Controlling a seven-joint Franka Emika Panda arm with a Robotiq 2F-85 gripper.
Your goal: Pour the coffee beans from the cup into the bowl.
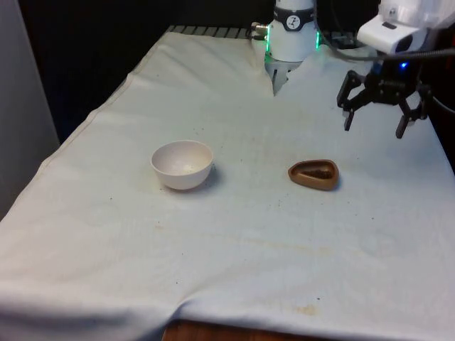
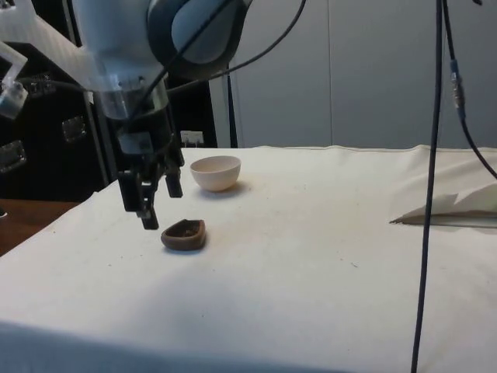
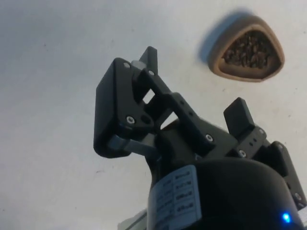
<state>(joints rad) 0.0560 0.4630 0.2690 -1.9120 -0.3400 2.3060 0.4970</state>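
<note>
Brown cup (image 1: 313, 174) w/ coffee beans (image 3: 250, 50) is sitting upright on the cloth (image 1: 234, 249), white bowl (image 1: 183, 164) well apart toward front view's left, gripper (image 1: 375, 120) hovering beyond, fingers spread, holding nothing; sticker text on it unreadable.

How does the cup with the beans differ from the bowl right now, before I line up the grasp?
Colour: the cup is brown, the bowl off-white.
Shape: the cup is low with a rounded-triangle rim; the bowl is round and taller.
Contents: the cup holds dark coffee beans; the bowl looks empty.
Position: the cup sits nearer the open gripper, the bowl farther off.
Both stand upright on the white cloth, untouched.
</note>
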